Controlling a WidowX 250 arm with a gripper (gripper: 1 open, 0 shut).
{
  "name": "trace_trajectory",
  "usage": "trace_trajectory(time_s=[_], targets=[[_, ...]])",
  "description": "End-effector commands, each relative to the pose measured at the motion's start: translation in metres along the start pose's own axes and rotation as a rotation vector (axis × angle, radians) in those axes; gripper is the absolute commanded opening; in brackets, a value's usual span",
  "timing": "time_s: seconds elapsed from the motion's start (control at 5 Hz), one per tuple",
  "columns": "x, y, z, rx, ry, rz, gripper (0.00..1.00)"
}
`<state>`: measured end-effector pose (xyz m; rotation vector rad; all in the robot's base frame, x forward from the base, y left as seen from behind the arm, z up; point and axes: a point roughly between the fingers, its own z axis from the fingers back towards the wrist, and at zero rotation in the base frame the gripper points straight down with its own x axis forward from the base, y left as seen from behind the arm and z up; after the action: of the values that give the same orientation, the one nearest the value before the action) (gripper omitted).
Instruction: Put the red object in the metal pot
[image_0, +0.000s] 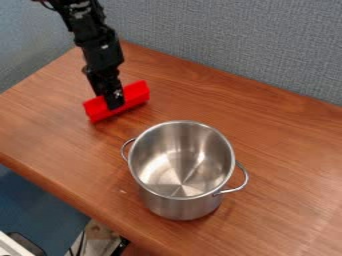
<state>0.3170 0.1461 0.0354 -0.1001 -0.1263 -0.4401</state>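
Item 1: bright red, long flat rectangular block (123, 103). On or just above brown wooden tabletop (54, 120), upper-left area, long axis running diagonally lower-left to upper-right. Middle part covered by gripper; both ends visible either side. Not in the pot; held just beyond pot's upper-left rim, a small gap of bare wood between.

Item 2: shiny stainless-steel cylindrical pot (185, 168), no lid, upright, approx centre-right of table, nearer front edge. Two small loop handles, one at left rim, one at right. Interior shows bare metal only.

Item 3: black robot gripper (112, 94) on dark jointed arm coming in from top-left corner. Points straight down onto mid-section of red block. Fingers pressed together across the block's narrow width, pinching it. Block's underside seems on or v. near the wood; can't tell if lifted.

Surrounds: grey-blue textured wall (241, 40) behind table. Floor w/ indistinct clutter below front edge, too small to ID.
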Motion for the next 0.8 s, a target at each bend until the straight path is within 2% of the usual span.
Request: trace_trajectory(time_s=[0.0, 0.4, 0.6], targets=[[0.013, 0.013, 0.032, 0.069, -0.098, -0.008, 0.0], [0.029, 0.004, 0.055, 0.092, -0.121, 0.029, 0.0], [0.025, -0.006, 0.067, 0.104, -0.104, 0.032, 0.0]])
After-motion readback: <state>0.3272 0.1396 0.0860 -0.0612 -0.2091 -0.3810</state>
